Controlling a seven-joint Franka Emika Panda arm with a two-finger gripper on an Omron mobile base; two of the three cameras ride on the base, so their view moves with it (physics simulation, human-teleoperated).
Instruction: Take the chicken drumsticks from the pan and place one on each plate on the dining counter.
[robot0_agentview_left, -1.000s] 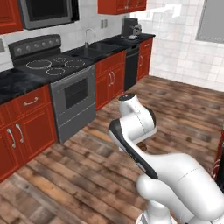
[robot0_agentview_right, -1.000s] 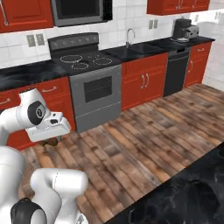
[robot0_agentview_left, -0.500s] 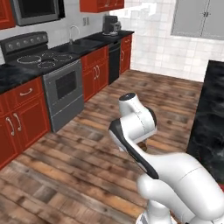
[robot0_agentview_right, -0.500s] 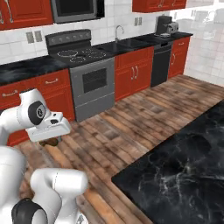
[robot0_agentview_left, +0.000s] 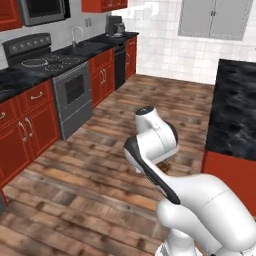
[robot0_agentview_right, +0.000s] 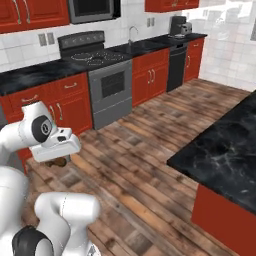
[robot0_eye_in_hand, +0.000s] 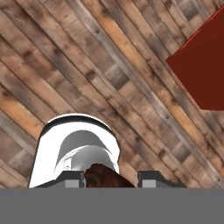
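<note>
Carrying 1 of the chicken drumsticks (robot0_eye_in_hand: 106, 176) across the kitchen looks like the step in hand: in the hand view the gripper (robot0_eye_in_hand: 110, 178) has its 2 dark fingertips pinching a brown meat piece between them, hanging above the wooden floor (robot0_eye_in_hand: 109, 74). In the right base view the same brown lump (robot0_agentview_right: 60, 162) shows under the hand, held close to the robot's body. The dining counter (robot0_agentview_right: 227, 152), black marble over red panels, lies ahead to the right, near but not under the hand. No plate or pan can be made out, so their contents cannot be told. Next, I judge, the base must close on the counter until a plate comes into reach.
</note>
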